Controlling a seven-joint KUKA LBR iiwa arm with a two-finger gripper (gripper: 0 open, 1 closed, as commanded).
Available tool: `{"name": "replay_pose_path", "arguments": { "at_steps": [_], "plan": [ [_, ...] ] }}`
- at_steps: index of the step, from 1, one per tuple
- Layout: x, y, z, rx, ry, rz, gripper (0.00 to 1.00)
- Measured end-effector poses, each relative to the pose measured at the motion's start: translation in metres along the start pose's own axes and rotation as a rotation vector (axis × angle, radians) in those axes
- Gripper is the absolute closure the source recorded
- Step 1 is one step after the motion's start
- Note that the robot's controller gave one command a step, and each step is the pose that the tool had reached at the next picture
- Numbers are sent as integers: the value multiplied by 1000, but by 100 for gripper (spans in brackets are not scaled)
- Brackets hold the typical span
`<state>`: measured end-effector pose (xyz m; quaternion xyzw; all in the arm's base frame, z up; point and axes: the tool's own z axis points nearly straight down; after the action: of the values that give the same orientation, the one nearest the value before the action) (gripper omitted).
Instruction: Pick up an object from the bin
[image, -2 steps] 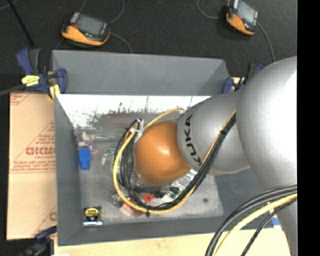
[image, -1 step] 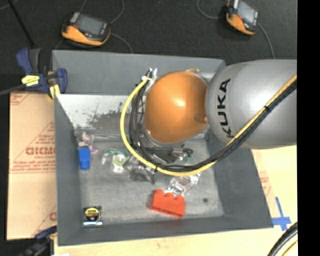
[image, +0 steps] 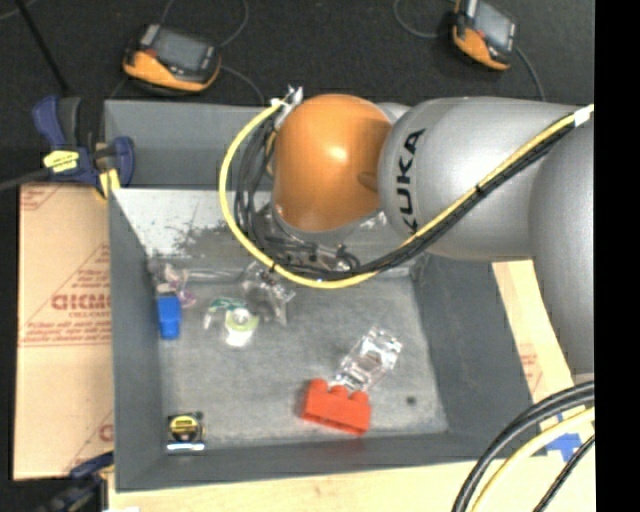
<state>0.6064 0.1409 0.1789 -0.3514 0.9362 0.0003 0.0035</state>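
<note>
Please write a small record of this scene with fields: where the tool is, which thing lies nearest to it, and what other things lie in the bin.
tool: low over the back half of the bin, under the orange wrist cover
nearest thing: white and green round thing, just front-left of the tool
left side: blue block
front middle: red block, with a clear plastic piece right behind it
front left corner: yellow and black tape measure
</note>
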Motion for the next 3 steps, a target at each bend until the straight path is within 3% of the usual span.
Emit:
{"name": "replay_pose_path", "arguments": {
  "at_steps": [1,2,3],
  "plan": [
    [-38,5,63,-3,3,225,100],
    [-38,4,61,-1,0,228,0],
    [-17,-42,109,0,6,-39,0]
  ]
}}
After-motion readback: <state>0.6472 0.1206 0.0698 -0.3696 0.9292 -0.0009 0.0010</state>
